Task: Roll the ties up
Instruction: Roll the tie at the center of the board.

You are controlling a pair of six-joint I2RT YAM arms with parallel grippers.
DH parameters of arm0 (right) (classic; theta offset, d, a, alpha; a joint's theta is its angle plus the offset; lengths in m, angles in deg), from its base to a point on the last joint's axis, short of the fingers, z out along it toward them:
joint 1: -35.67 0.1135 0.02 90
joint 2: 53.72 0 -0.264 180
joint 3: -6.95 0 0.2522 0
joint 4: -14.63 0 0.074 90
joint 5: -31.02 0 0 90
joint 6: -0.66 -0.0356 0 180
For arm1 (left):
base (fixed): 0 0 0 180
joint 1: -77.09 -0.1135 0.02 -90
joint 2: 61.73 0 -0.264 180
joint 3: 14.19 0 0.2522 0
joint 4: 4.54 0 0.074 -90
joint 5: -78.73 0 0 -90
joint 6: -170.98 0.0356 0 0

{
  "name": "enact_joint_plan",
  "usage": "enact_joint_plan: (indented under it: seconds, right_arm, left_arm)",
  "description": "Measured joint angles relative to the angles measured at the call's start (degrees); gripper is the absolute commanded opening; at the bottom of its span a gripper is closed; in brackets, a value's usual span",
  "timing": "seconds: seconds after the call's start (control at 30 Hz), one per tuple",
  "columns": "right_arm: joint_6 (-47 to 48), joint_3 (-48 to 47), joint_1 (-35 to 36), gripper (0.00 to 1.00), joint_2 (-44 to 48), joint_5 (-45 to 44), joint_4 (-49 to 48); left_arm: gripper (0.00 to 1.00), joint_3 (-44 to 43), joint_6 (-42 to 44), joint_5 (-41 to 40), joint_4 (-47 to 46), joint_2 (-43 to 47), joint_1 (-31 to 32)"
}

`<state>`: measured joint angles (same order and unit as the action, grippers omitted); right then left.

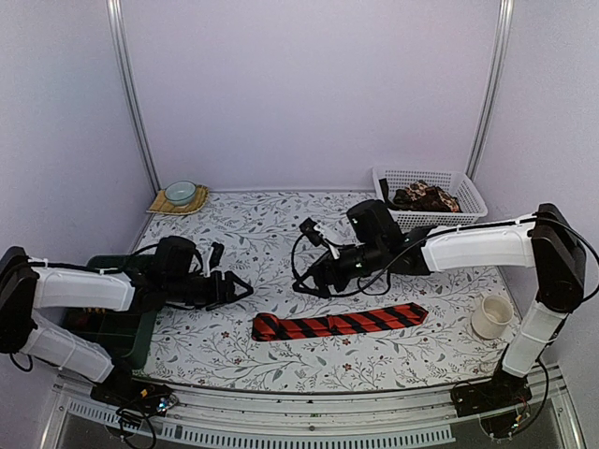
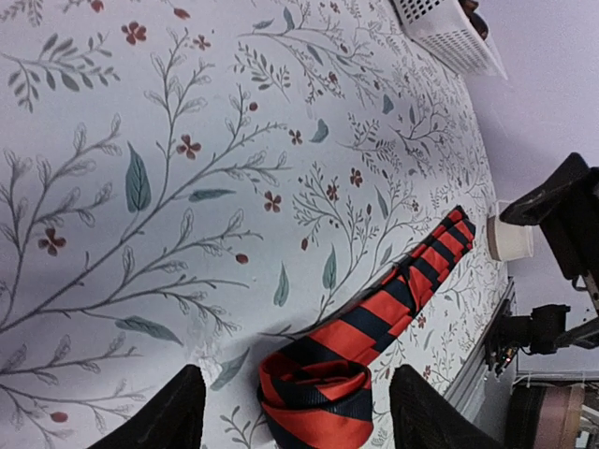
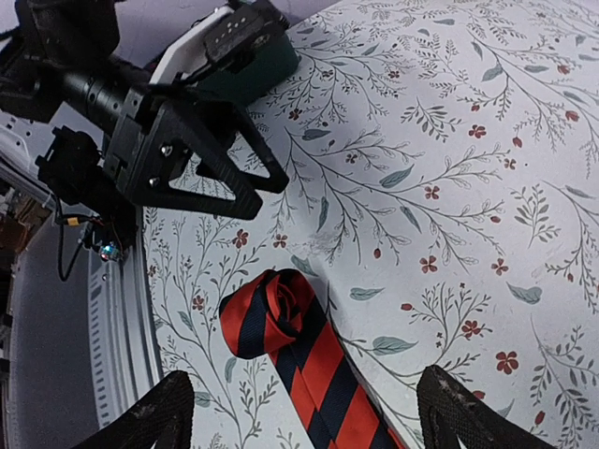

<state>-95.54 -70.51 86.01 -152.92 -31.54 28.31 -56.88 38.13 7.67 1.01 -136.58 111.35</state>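
The red-and-black striped tie [image 1: 342, 323] lies flat on the floral tablecloth [image 1: 234, 224]. Its end toward the left gripper [image 1: 234, 273] is wound into a small coil [image 2: 314, 402]. That gripper's jaws are apart and the coil shows between them, apparently untouched, though the wrist view crops it. The right gripper [image 1: 304, 279] is spread wide and empty, with the coil just ahead of its fingertips [image 3: 159, 412].
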Motion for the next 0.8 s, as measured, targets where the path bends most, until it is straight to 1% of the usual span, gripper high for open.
enact_joint_plan:
  seconds: [0.1,0.2,0.27,0.37,0.47,0.57,0.6,0.63,0.8]
  right_arm:
    - [-4.63,0.02,-0.94,0.69,0.24,1.84,0.83]
    - [-8.87,0.15,-1.31,0.57,0.24,5.38,1.11]
    - [-12.17,0.15,-1.22,0.55,0.22,8.37,0.31]
    - [-17.29,-0.22,-0.37,0.55,-0.13,11.47,-1.60]
    - [-22.69,-3.04,1.09,0.55,-3.78,13.90,-3.93]
    - [-27.45,-3.80,2.08,0.58,-7.30,15.10,-5.16]
    - [-28.50,-3.87,2.29,0.59,-8.24,15.26,-5.11]
    - [-29.46,-3.96,2.56,0.60,-9.11,15.32,-4.87]
    - [-32.52,-5.51,3.72,0.62,-13.07,15.37,-3.76]
  left_arm:
    - [0.66,2.51,-5.18,0.59,-0.74,0.55,1.99]
    - [0.65,4.24,-8.63,1.22,-0.90,0.70,3.15]
    - [0.62,4.74,-10.14,1.55,-1.03,0.70,3.96]
    - [0.56,6.03,-12.00,2.08,-2.93,0.46,4.48]
    - [0.53,7.78,-13.57,2.93,-5.75,-1.11,4.55]
    - [0.53,8.74,-14.64,3.65,-7.93,-3.08,4.76]
    - [0.55,8.94,-14.91,3.89,-8.70,-3.72,4.87]
    - [0.59,8.96,-15.13,4.09,-9.11,-4.13,4.96]
    - [0.88,8.59,-13.09,3.30,-9.44,-3.87,5.79]
